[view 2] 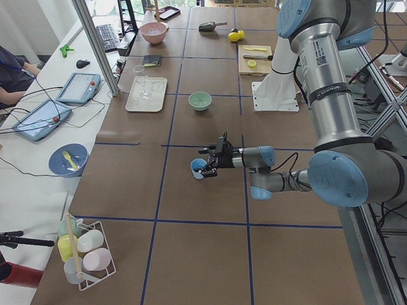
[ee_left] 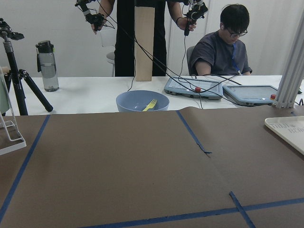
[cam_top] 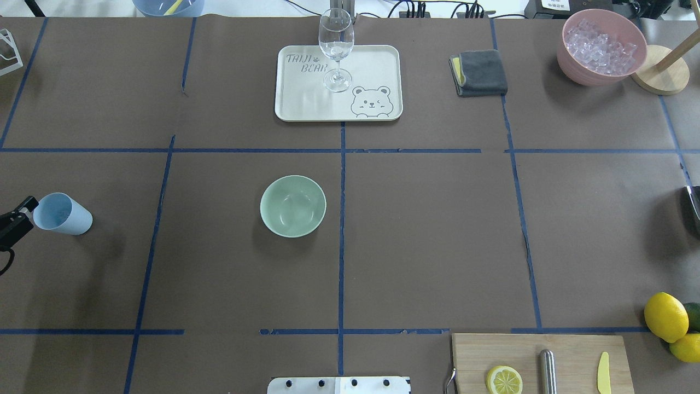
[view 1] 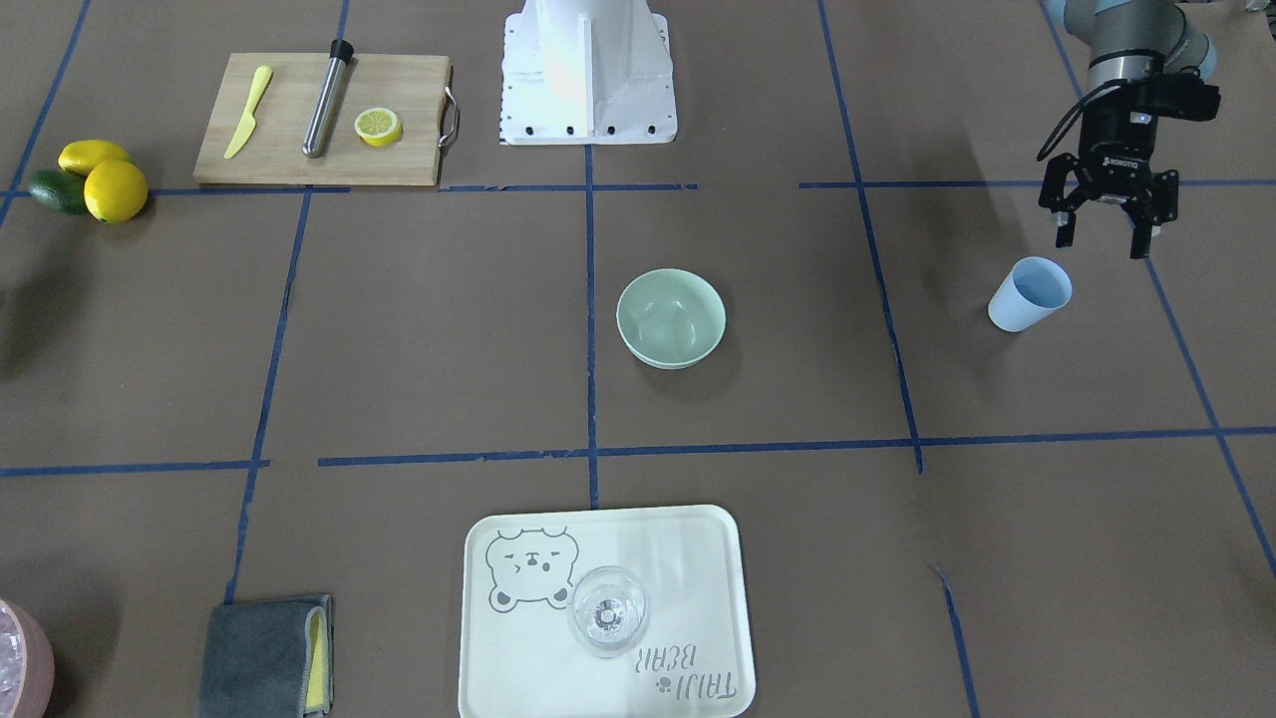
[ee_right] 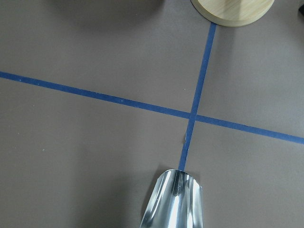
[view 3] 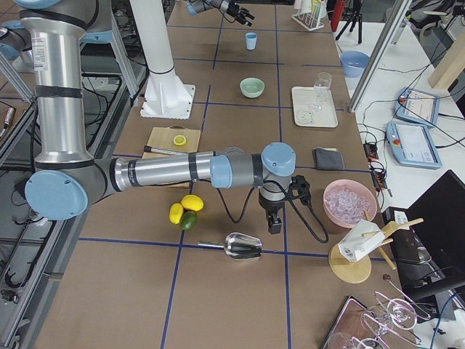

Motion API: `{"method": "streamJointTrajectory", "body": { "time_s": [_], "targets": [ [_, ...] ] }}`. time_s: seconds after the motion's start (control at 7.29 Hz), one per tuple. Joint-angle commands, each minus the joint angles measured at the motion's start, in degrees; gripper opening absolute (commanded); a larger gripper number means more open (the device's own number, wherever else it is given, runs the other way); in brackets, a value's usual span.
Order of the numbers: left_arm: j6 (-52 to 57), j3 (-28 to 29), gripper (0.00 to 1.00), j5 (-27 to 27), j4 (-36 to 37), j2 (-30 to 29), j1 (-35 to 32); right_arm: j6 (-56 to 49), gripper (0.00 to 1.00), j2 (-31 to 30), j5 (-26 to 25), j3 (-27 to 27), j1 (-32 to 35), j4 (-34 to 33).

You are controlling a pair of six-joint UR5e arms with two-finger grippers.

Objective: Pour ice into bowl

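Brown paper [cam_top: 437, 246] covers our table, gridded in blue tape [cam_top: 342, 262].
Bowl [cam_top: 292, 206]: upright, near centre.
Ice [cam_top: 600, 46]: heaped in pink container [cam_top: 571, 68], far right corner.
Left gripper [view 1: 1100, 242]: fingers spread, above blue cup [view 1: 1030, 294].
Right gripper [view 3: 272, 222]: beside metal scoop [view 3: 243, 247]; it is open and empty.
White bench [ee_left: 85, 97] beyond: tablets [ee_left: 194, 87], one seated person.

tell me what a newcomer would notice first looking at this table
The pale green bowl sits alone in the middle of the brown table. At the table's end on the robot's left, the left gripper hangs with open jaws close to a light blue cup. At the far corner on the robot's right, a pink container is heaped with clear ice cubes.
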Motion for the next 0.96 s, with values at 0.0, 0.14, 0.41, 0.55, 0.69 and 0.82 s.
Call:
{"method": "streamJointTrajectory", "body": {
  "time_s": [0.0, 0.14, 0.41, 0.55, 0.69, 0.82],
  "targets": [
    [-2.1, 2.1, 1.00, 6.9, 0.2, -1.3, 6.4, -0.1, 1.00, 0.0, 0.1, 0.0, 0.5, 0.0],
    [-2.1, 5.2, 1.00, 8.5, 0.1, -3.7, 7.4, -0.1, 1.00, -0.5, 0.1, 0.0, 0.5, 0.0],
    [-2.1, 8.3, 1.00, 10.3, 0.0, -6.4, 8.7, -0.1, 1.00, -0.5, 0.1, 0.0, 0.7, 0.0],
    [-2.1, 8.5, 1.00, 11.3, 0.3, -6.5, 8.9, -0.1, 1.00, -0.5, 0.1, 0.0, 0.7, 0.0],
    [-2.1, 10.3, 1.00, 11.5, 0.2, -7.6, 9.1, -0.1, 1.00, -0.5, 0.1, 0.0, 0.7, 0.0],
    [-2.1, 13.0, 1.00, 12.3, 0.0, -9.0, 9.1, -0.1, 1.00, -0.5, 0.1, 0.0, 0.8, 0.0]
  ]
}}
